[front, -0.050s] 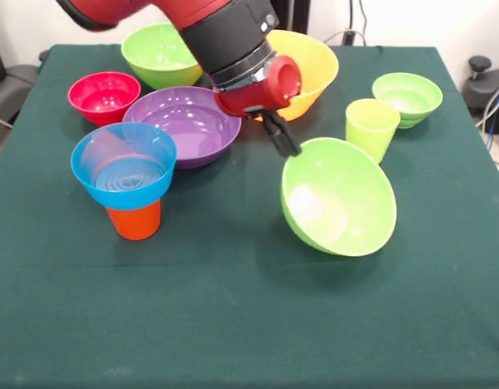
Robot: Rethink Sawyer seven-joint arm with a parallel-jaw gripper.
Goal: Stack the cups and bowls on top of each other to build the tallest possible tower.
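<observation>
Red-and-black robot arm (225, 36) enters from top left, angled down toward centre-right. Black wrist cylinder w/ silver ring, then red end housing. Black two-finger gripper (283, 139) sticks out below housing, tilted down-right, fingers pinched on rim of large lime green plastic bowl (340, 198), which hangs tipped, opening toward camera.

A green-clothed table (233, 324) is set with an orange cup (134, 220); behind it are found purple (185, 123), magenta (104, 96) and green (158, 53) bowls, rightward a green cup (370, 127).
</observation>
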